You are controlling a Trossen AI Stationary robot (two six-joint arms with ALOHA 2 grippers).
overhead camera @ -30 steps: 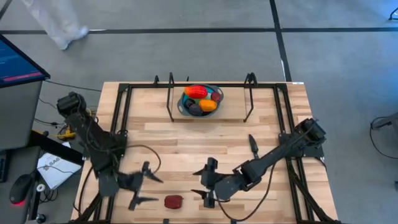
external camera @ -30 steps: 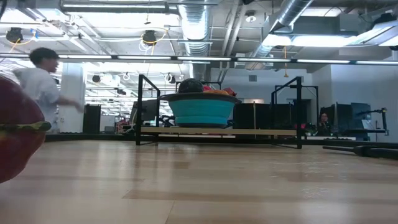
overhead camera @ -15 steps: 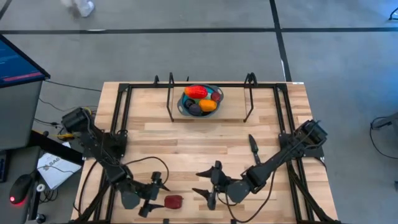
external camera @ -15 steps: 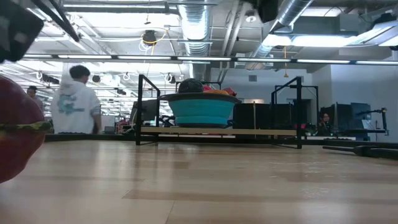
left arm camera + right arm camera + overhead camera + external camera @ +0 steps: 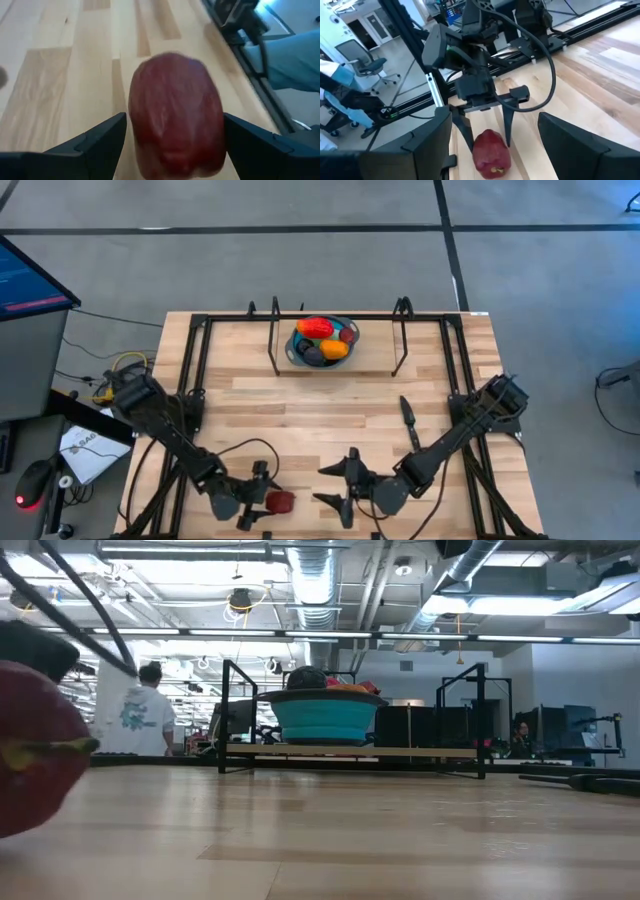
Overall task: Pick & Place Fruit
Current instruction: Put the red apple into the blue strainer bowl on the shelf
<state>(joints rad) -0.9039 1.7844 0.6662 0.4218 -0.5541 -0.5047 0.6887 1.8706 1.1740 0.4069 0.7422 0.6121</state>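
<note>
A maroon-red fruit (image 5: pixel 281 501) lies on its side on the wood near the table's near edge; it fills the left wrist view (image 5: pixel 175 130) and looms at the low view's left edge (image 5: pixel 35 770). My left gripper (image 5: pixel 268 500) is open and low over the table, one finger on either side of this fruit (image 5: pixel 490 152), pointing toward the table's right. My right gripper (image 5: pixel 322 484) is open, a short way right of the fruit, facing it. Several more fruits (image 5: pixel 322 338) rest in a blue bowl (image 5: pixel 296 352) near the far edge.
The bowl stands on a raised wooden shelf between black metal frames (image 5: pixel 274 330) at the far side. Black rails (image 5: pixel 460 380) run along both table sides. A dark cable (image 5: pixel 235 450) loops on the wood by the left arm. A person (image 5: pixel 140 720) stands in the room behind.
My left gripper has moved toward the near edge and rightward to the maroon fruit, dropping low until its open fingers stand around it. My right gripper has drawn back toward the near edge, staying open and turned toward the fruit.
</note>
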